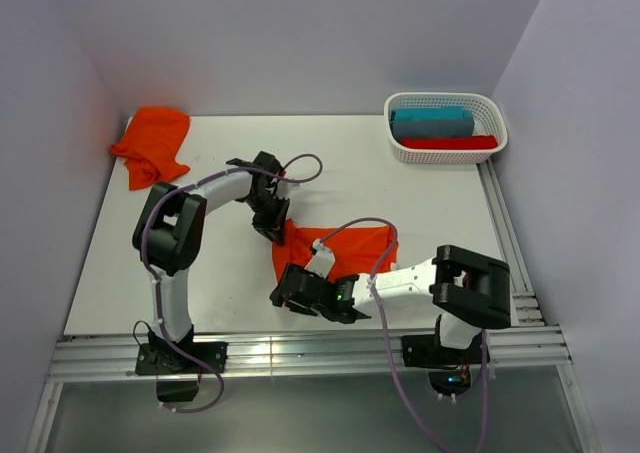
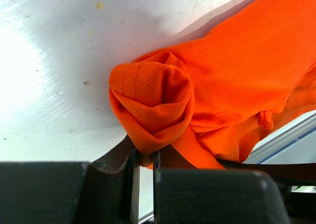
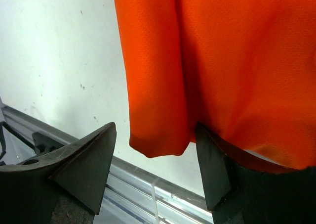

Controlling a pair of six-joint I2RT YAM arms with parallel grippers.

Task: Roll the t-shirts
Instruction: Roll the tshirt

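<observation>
A bright orange t-shirt (image 1: 345, 248) lies folded into a band near the table's front middle. My left gripper (image 1: 274, 225) is shut on its far left end, which is curled into a small roll (image 2: 153, 108) pinched between the jaws. My right gripper (image 1: 297, 295) is open at the shirt's near left corner; that corner (image 3: 158, 135) hangs between the two spread fingers (image 3: 86, 162). A second orange t-shirt (image 1: 152, 143) lies crumpled at the far left of the table.
A white basket (image 1: 445, 153) at the far right holds a teal cloth (image 1: 432, 123) and a darker red cloth (image 1: 455, 142). The table's metal front rail (image 1: 300, 358) runs just below my right gripper. Walls stand close on the left, back and right.
</observation>
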